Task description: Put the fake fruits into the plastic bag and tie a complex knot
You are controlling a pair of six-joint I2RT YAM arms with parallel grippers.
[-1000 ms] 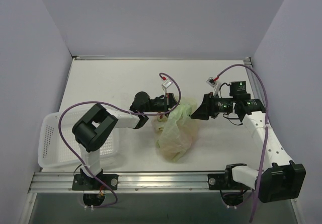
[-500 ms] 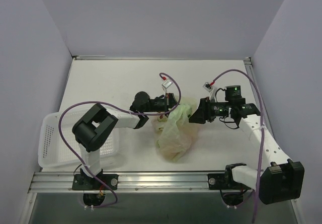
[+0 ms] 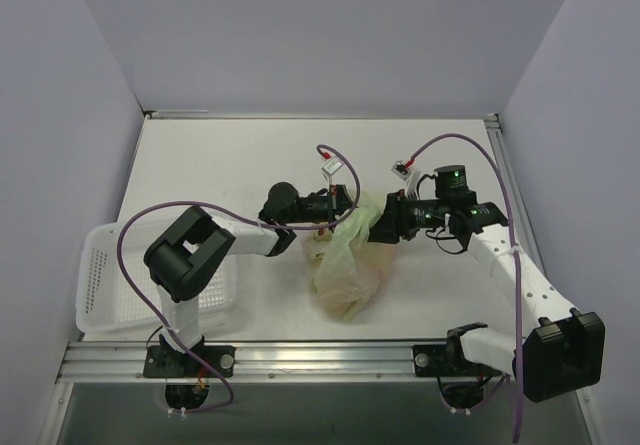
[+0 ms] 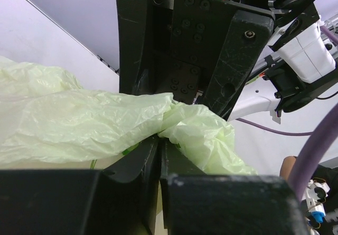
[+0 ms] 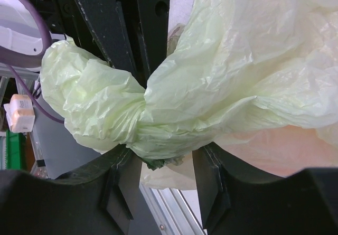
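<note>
From above, shows the plastic bag (image 3: pixel 348 263) slumped mid-table (image 3: pixel 230 155) between left claw (image 3: pixel 342 205) and right claw (image 3: pixel 378 227), with the white basket (image 3: pixel 100 285) well apart at the left edge and only two purple cables (image 3: pixel 330 153) looping near the work. From the left wrist, finds the left claw pinched shut on a thin fold of film, with the right claw's black body just beyond, crowding any twist. From the right wrist, catches jaws apart astride the bunched neck (image 5: pixel 142 108), a peach blush behind the film probably the fake fruits (image 5: pixel 264 150); risks torn film or a slipped, loosened neck if pulled hard against that thin pinch.

Robot lab: plain walls (image 3: pixel 320 35), aluminium rail (image 3: pixel 330 360)
</note>
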